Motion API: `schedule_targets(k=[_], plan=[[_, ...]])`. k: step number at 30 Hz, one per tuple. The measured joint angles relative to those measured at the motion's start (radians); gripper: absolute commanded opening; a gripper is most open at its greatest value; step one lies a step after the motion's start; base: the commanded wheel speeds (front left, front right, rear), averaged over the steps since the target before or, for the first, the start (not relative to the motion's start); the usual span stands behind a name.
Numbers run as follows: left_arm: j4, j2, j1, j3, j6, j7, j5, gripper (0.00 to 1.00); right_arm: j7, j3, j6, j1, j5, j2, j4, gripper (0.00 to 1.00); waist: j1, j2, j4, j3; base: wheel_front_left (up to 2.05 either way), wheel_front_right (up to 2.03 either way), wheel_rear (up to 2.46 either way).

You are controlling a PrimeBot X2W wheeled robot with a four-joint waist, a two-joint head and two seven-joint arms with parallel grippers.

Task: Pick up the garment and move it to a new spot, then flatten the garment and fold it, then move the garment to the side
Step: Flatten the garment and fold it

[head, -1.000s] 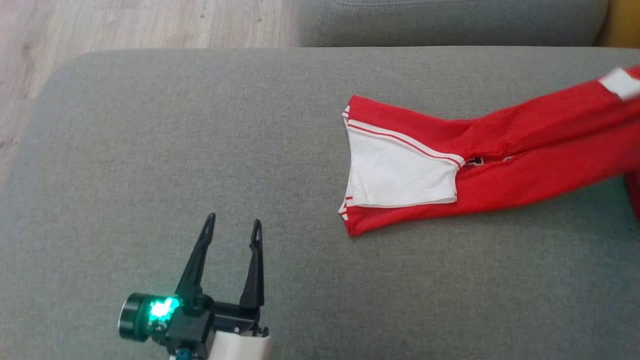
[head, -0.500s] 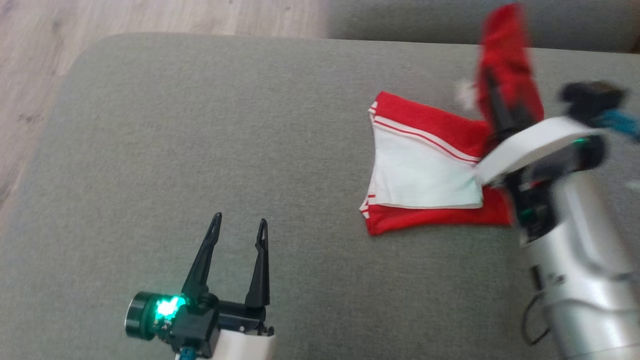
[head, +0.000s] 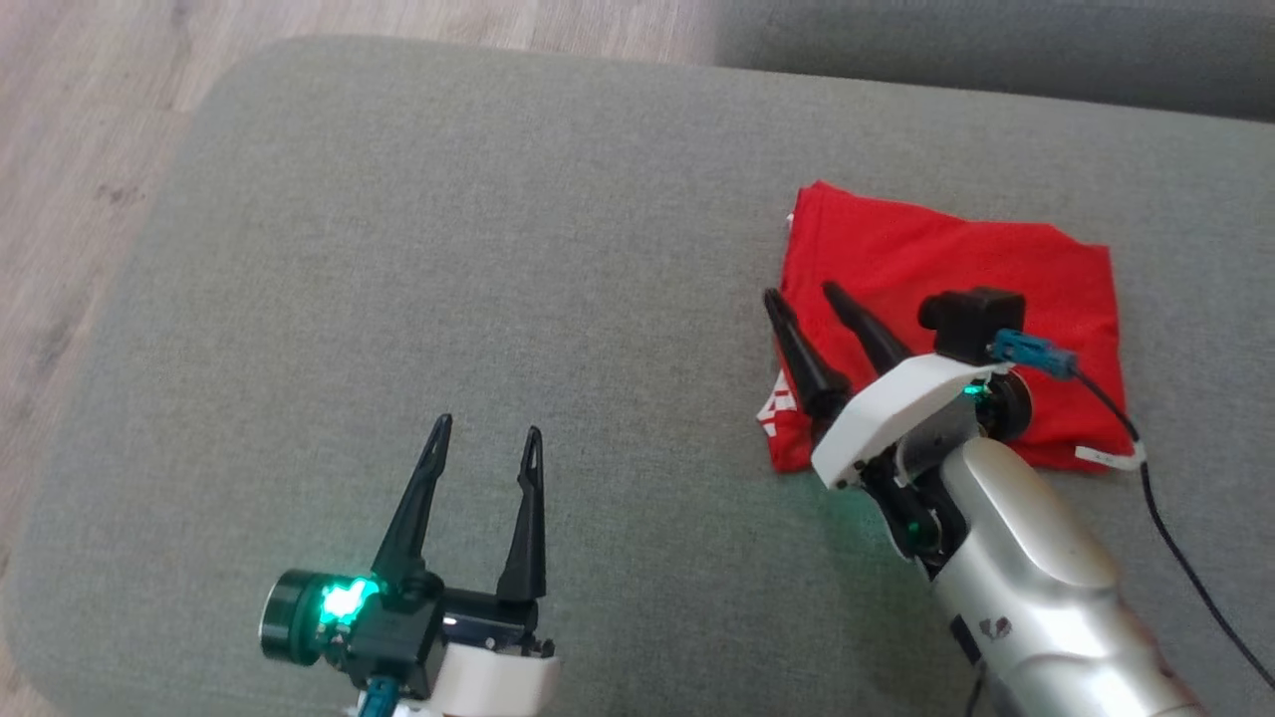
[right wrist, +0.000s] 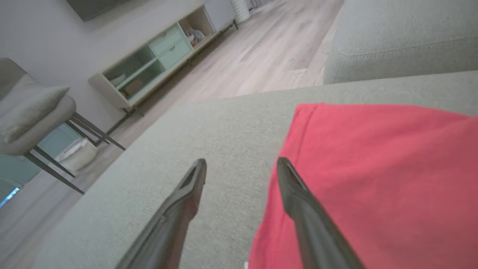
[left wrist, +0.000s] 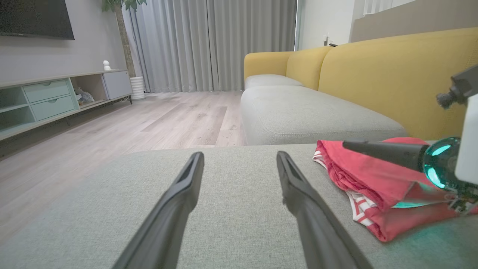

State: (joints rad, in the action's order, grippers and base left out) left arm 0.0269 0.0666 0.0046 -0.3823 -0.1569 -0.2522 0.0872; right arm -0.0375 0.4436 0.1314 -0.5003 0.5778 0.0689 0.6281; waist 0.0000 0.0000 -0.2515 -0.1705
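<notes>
Toward the right edge of the grey cushion (head: 498, 199), the red garment (head: 956, 269) lay folded, its white panel now hidden. The right gripper (head: 799, 293) had just spread open, releasing it. The left gripper (head: 488, 426) hung open, empty. Moving it aside likely remained.

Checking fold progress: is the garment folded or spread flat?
Folded. The garment lies as a compact red rectangle on the cushion; the left wrist view shows stacked layers at its edge.
</notes>
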Motion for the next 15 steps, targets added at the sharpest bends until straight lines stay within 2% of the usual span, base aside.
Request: schedule_targets(k=[4, 11, 15], plan=[[0.002, -0.001, 0.001, 0.005, 0.000, 0.000, 0.000, 1.00, -0.059, -0.003, 0.000, -0.001, 0.019, 0.000, -0.006, 1.00, 0.0000, 0.0000, 0.010, 0.019, 0.00, 0.00, 0.00], [0.006, -0.004, 0.020, 0.031, 0.000, 0.000, 0.001, 1.00, -0.181, -0.154, 0.000, 0.018, -0.049, 0.007, -0.032, 1.00, 0.0000, 0.0000, 0.048, 0.085, 0.00, 0.00, 0.00], [0.030, -0.005, 0.063, 0.042, 0.008, 0.000, 0.012, 1.00, -0.211, -0.204, 0.000, 0.136, -0.074, 0.064, -0.090, 1.00, -0.0001, 0.0000, 0.071, 0.142, 0.00, 0.00, 0.00]])
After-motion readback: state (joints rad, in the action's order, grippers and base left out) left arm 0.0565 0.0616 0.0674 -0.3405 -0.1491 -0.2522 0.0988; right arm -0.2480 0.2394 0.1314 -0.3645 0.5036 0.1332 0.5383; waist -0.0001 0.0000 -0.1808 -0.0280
